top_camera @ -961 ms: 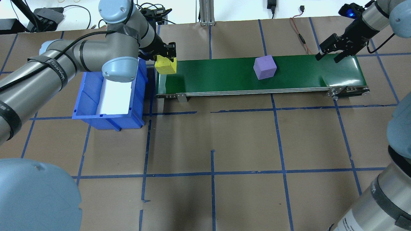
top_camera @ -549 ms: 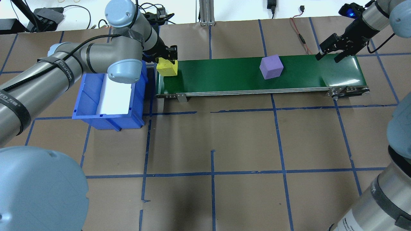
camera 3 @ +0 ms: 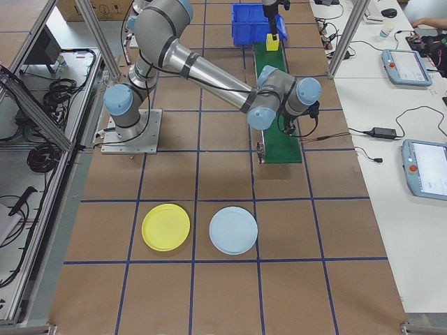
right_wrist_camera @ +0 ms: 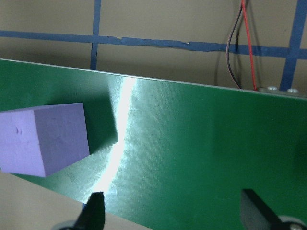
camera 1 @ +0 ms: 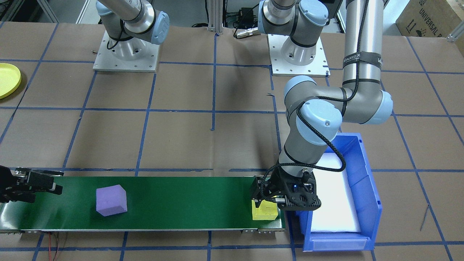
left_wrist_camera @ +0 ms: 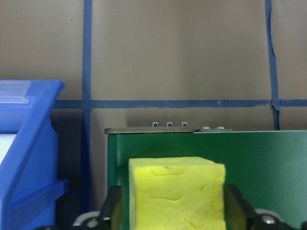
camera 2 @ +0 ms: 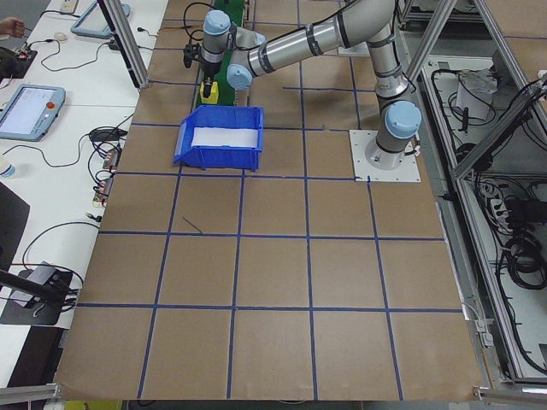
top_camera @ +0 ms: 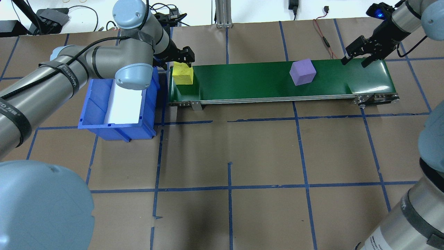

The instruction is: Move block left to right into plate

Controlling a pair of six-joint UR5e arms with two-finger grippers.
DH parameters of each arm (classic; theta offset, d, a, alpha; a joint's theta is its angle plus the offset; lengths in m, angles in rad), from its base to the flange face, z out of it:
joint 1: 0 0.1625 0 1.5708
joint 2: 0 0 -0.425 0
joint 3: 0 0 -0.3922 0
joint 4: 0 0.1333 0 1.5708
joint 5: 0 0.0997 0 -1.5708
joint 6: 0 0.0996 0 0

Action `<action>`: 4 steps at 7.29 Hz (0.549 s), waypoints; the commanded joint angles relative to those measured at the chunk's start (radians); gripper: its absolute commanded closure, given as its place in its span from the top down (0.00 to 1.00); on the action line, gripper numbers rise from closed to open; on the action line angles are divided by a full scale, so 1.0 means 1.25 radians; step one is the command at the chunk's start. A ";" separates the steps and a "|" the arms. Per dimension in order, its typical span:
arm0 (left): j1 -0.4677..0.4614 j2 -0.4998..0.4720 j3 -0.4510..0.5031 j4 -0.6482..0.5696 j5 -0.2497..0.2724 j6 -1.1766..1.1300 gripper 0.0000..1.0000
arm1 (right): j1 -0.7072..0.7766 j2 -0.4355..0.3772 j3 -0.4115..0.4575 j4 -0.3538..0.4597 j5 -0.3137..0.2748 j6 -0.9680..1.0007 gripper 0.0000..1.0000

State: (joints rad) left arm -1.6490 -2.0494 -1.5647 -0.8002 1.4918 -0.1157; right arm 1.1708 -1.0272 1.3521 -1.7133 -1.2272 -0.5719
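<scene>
A yellow block (top_camera: pixel 182 74) rests on the left end of the green conveyor belt (top_camera: pixel 249 81), beside the blue bin. My left gripper (top_camera: pixel 181 62) is directly over it, opening to release the yellow block (left_wrist_camera: pixel 175 191), with a finger on each side. A purple block (top_camera: pixel 302 72) lies farther right along the belt. My right gripper (top_camera: pixel 354 62) hangs open over the belt's right end, with the purple block (right_wrist_camera: pixel 45 139) a short way from its fingers. The yellow plate (camera 3: pixel 165 227) lies on the table on the robot's right, away from the belt, and is also seen in the front-facing view (camera 1: pixel 5 79).
A blue bin (top_camera: pixel 118 104) with a white liner stands just left of the belt's end. A pale blue plate (camera 3: pixel 233 230) lies next to the yellow one. Cables and a red wire (top_camera: pixel 322 38) run behind the belt.
The left gripper brought the tilted yellow block down flat onto the belt's left end. The purple block has travelled right along the belt toward the still right gripper.
</scene>
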 commanded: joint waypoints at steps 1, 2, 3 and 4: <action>0.005 0.097 0.001 -0.115 0.059 0.003 1.00 | 0.001 0.000 -0.001 0.000 0.000 0.001 0.99; 0.017 0.170 0.009 -0.237 0.062 0.003 1.00 | 0.001 -0.002 -0.001 -0.003 0.000 0.001 0.99; 0.050 0.241 0.004 -0.343 0.060 0.003 1.00 | 0.003 -0.003 -0.001 -0.006 0.000 0.002 0.99; 0.076 0.293 0.005 -0.440 0.058 0.003 1.00 | 0.008 -0.003 0.013 -0.026 0.001 0.005 0.98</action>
State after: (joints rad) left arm -1.5931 -1.7732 -1.5588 -1.1968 1.5647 -0.1122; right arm 1.1754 -1.0303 1.3552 -1.7252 -1.2269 -0.5689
